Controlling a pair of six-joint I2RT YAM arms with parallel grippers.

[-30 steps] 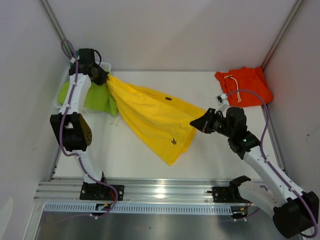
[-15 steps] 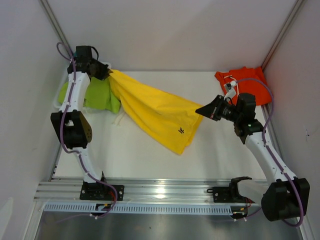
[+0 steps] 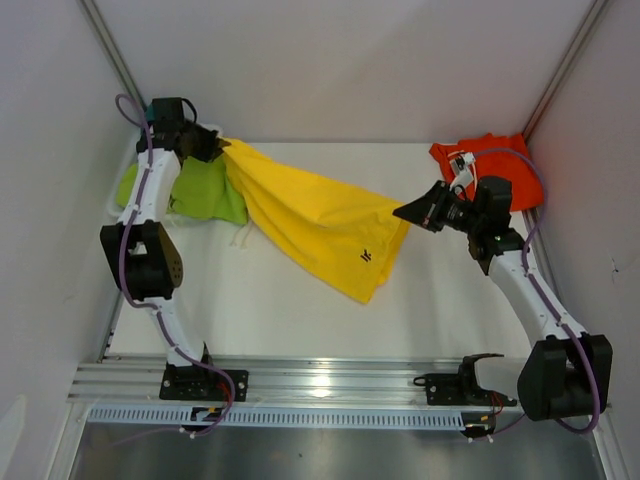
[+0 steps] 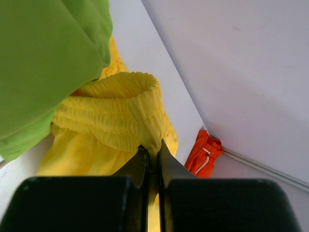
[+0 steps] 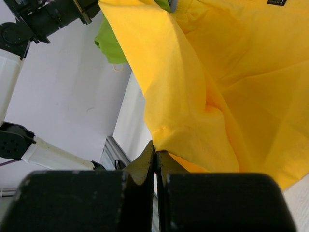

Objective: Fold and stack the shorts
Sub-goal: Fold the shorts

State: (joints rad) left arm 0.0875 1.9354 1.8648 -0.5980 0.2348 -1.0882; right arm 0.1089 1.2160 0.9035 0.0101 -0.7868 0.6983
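The yellow shorts [image 3: 320, 225] hang stretched across the table between my two grippers. My left gripper [image 3: 218, 146] at the far left is shut on their gathered waistband [image 4: 116, 121]. At the right, my right gripper [image 3: 402, 213] is shut on a hem corner of the yellow shorts [image 5: 166, 140]. A small dark label [image 3: 367, 256] shows on the yellow fabric. The orange shorts [image 3: 490, 170] with a white drawstring lie bunched at the far right corner, also visible as orange shorts [image 4: 205, 154] in the left wrist view. Lime-green shorts [image 3: 195, 195] lie under the left arm.
A white basket [image 3: 118, 180] holds the lime-green shorts at the far left. White walls close in on three sides. An aluminium rail [image 3: 320, 385] with both arm bases runs along the near edge.
My right gripper has lifted and moved back and to the right with the yellow hem. The left gripper has shifted slightly back. The yellow shorts are now stretched flatter between them.
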